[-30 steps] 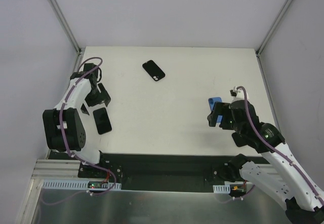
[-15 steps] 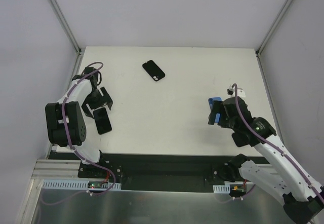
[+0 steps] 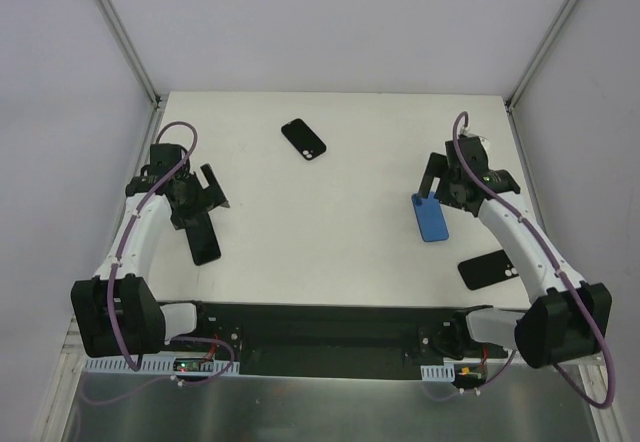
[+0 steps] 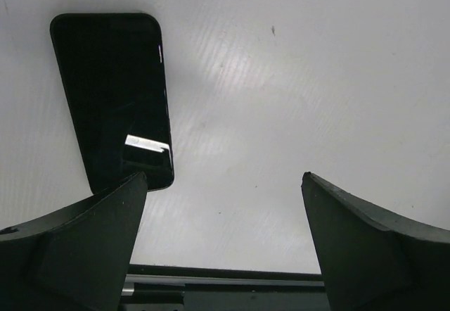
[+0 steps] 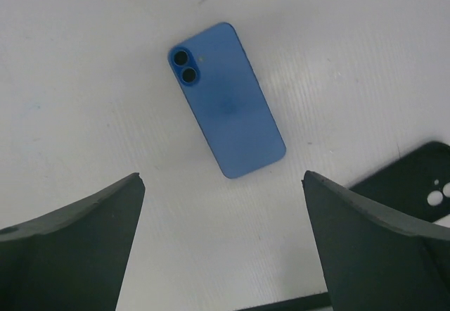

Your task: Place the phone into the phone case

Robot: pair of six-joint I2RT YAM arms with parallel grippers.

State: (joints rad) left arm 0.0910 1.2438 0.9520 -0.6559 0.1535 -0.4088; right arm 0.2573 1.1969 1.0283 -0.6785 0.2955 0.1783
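The phone (image 3: 431,218) lies flat on the table with its blue back up; in the right wrist view (image 5: 226,100) its camera end points away. My right gripper (image 3: 438,184) is open and empty, just beyond the phone, with the jaws (image 5: 221,177) wide apart above it. A black phone case (image 3: 487,269) with a camera cutout lies near the right front, and its corner shows in the right wrist view (image 5: 415,181). My left gripper (image 3: 203,197) is open and empty at the left (image 4: 223,176).
A glossy black slab (image 3: 203,239) lies beside the left gripper, seen screen-up in the left wrist view (image 4: 112,100). Another black phone-shaped thing with camera dots (image 3: 303,139) lies at the far middle. The table's front edge (image 4: 225,272) is close below the left jaws.
The right gripper was open over the blue phone on the table. The phone still lies flat, and the gripper is still open and has moved away. The left gripper has shifted slightly.
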